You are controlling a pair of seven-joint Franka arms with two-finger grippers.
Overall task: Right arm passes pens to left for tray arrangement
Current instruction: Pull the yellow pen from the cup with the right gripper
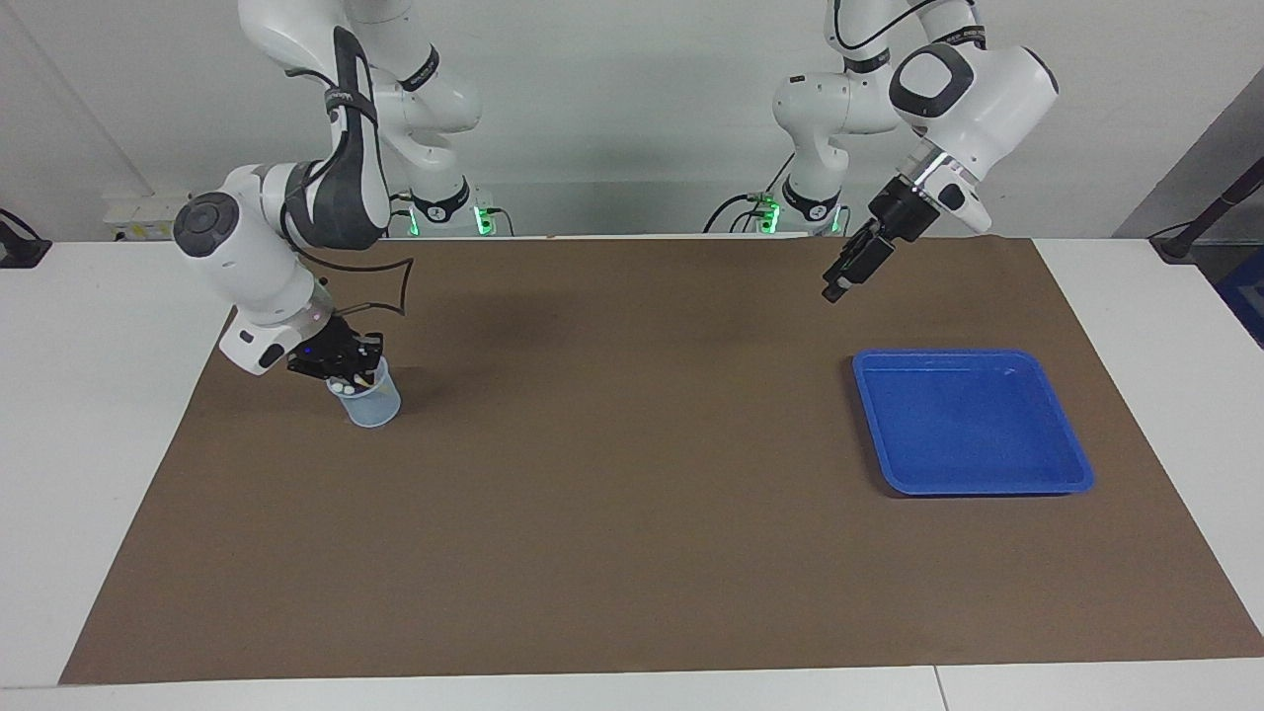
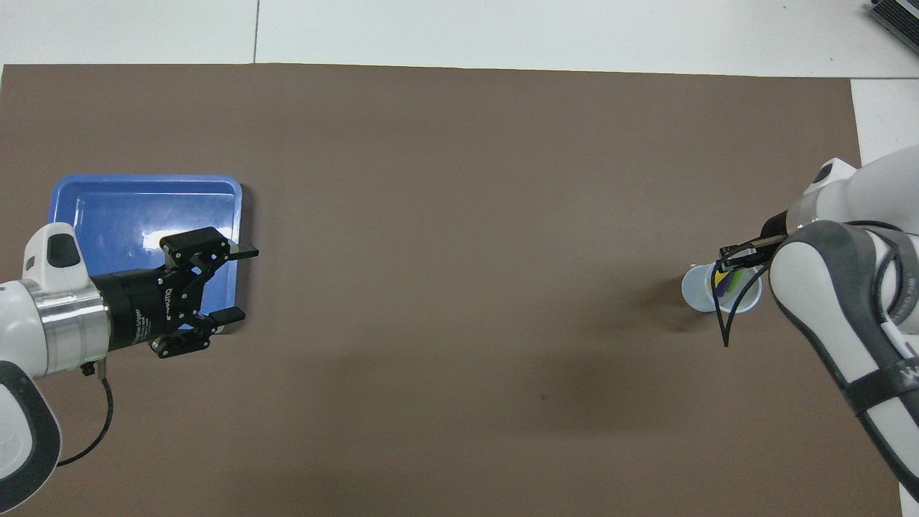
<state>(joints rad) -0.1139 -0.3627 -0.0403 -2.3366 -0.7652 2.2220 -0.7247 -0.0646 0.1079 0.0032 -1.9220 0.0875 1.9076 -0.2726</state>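
Even, bright light falls from above on the desk (image 1: pixel 59 415), whose brown mat (image 1: pixel 632 513) stays matte and free of glare. A white glint marks the floor of the blue tray (image 2: pixel 143 215) in the overhead view. Soft, diffuse shadows spread on the mat beside the pale cup (image 1: pixel 373 403) and under the arms, with a thin dark line along the tray's edge. Both views are sharp from edge to edge, with no motion blur. Green lamps (image 1: pixel 480 219) glow at the arm bases.
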